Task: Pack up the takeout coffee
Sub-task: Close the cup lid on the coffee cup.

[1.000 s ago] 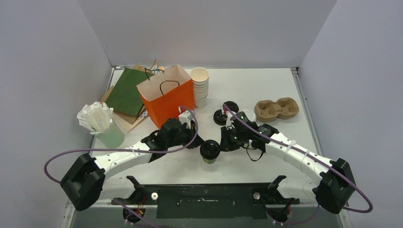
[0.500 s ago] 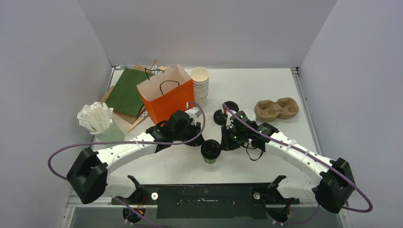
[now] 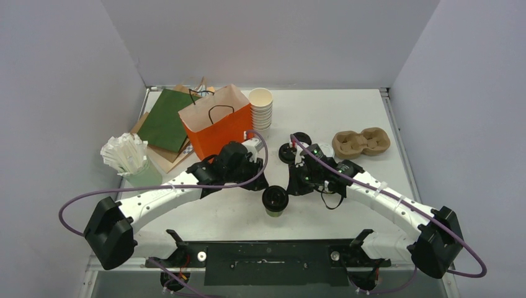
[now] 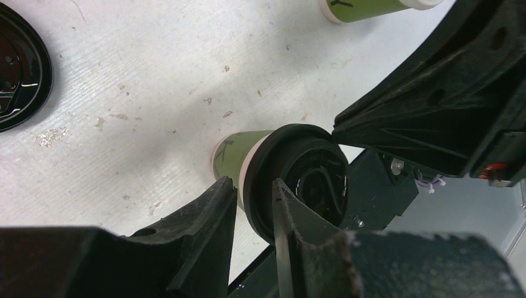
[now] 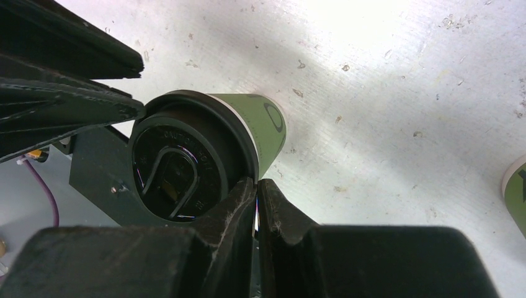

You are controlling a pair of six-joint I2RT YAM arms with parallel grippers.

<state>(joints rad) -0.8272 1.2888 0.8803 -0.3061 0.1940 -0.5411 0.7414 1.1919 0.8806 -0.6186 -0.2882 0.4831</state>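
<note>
One takeout coffee point(image 3: 274, 200), olive-green with a black lid, stands upright on the table between my two grippers. My left gripper point(image 3: 259, 184) is at its left rim. In the left wrist view the lid's rim point(image 4: 257, 180) sits in the narrow gap between the jaws, one finger outside the cup, one over the lid. My right gripper point(image 3: 291, 187) is shut, its fingertips point(image 5: 248, 192) against the lid's right edge point(image 5: 186, 167). A second cup with a white lid shows at the top of the left wrist view point(image 4: 372, 7) and at the right edge of the right wrist view point(image 5: 518, 192).
An orange paper bag point(image 3: 217, 127) stands open behind the left arm, with a stack of lidless white cups point(image 3: 261, 112) beside it. Loose black lids point(image 3: 287, 153) lie behind the cup. A brown pulp cup carrier point(image 3: 361, 141) sits at the right. Flat green bags point(image 3: 164, 121) and a tub of sticks point(image 3: 130, 158) are at the left.
My left gripper has moved slightly right and is still at the cup's rim. The cup has shifted slightly towards the near edge. The right gripper has hardly moved.
</note>
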